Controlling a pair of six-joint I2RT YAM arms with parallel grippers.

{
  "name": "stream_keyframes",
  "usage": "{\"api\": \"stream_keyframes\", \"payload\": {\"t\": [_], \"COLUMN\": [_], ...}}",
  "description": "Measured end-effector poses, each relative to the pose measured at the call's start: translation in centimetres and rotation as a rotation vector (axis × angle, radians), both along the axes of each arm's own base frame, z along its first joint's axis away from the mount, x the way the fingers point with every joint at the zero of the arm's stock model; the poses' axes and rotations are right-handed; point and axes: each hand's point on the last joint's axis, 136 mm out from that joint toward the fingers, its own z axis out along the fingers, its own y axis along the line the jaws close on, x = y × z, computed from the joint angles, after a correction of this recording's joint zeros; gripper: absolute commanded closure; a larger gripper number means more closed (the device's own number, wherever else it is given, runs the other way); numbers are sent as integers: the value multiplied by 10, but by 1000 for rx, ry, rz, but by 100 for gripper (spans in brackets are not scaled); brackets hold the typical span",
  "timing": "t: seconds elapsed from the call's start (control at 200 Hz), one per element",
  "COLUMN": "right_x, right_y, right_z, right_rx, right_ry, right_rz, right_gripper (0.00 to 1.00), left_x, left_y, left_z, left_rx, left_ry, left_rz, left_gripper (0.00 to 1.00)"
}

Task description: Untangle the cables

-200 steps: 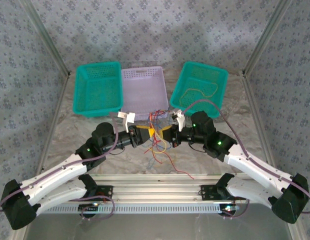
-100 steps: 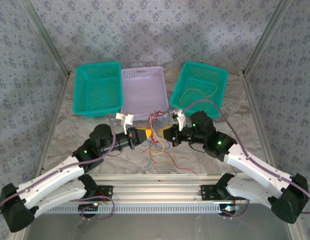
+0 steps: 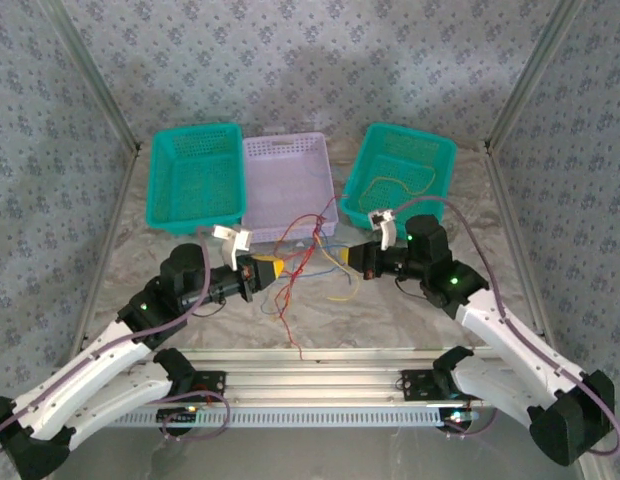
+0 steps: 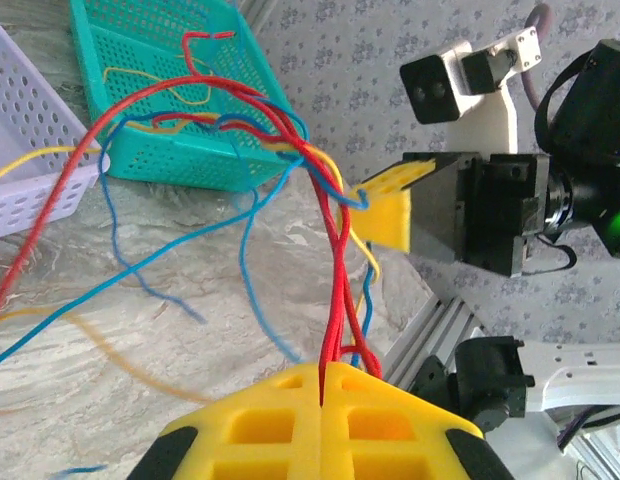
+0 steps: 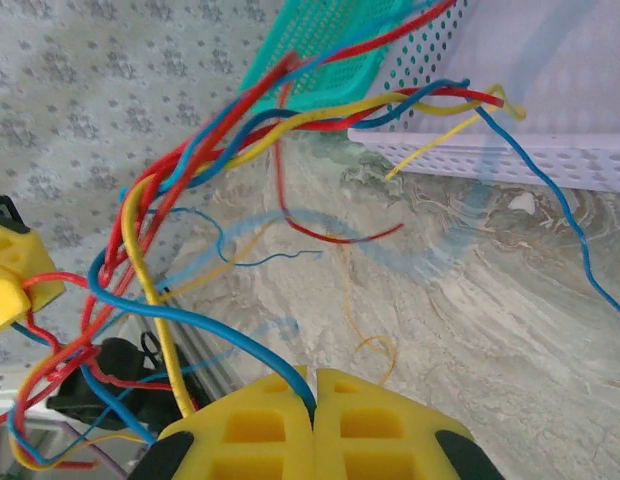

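A: Left yellow fingers (image 4: pixel 322 388)?
B: Pressed shut on red strands of the thin red, blue and yellow cables (image 4: pixel 333 235).
A: And right yellow fingers (image 5: pixel 312 385)?
B: Closed tight also, pinching blue and yellow strands. Strung between both over the middle of the grey marbled bench (image 3: pixel 390 320), with loose ends toward its near edge.

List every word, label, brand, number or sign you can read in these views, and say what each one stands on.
There is no readable text.
The left green basket, the lilac basket, the right green basket, the cables and the yellow pads of the left tool and the right tool are all plain, with no print or labels.
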Motion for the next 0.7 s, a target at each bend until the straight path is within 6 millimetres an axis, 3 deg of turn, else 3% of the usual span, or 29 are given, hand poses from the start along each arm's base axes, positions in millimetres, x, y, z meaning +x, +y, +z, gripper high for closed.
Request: {"api": "stream_keyframes", "payload": {"t": [0.13,0.22,0.29,0.39,0.565,0.705], "right_x": [5,39,47,47,38,35], "right_y": [-25,-88,-115,-119,-107,-127], "right_z": [10,-4,-19,-25,-14,-10], "right_rx": [36,-26,-52,-46,-28,-75], "right_ry": [12,41,85,110,70,56], "right_rz": [-76,-379,-493,-504,-455,-553], "right_gripper": [100,100,100,100,100,100], "left_x": [-1,-3,-9,-13,-10,-7], "left_y": [9,33,46,54,59,75], "left_z": [10,16,25,35,22,32], "left_rx": [37,76,92,99,157,207], "left_ry": [-24,-41,-62,-88,-66,-102], "left_rz": [8,67,88,98,116,180], "left_gripper": [100,100,100,100,100,100]}}
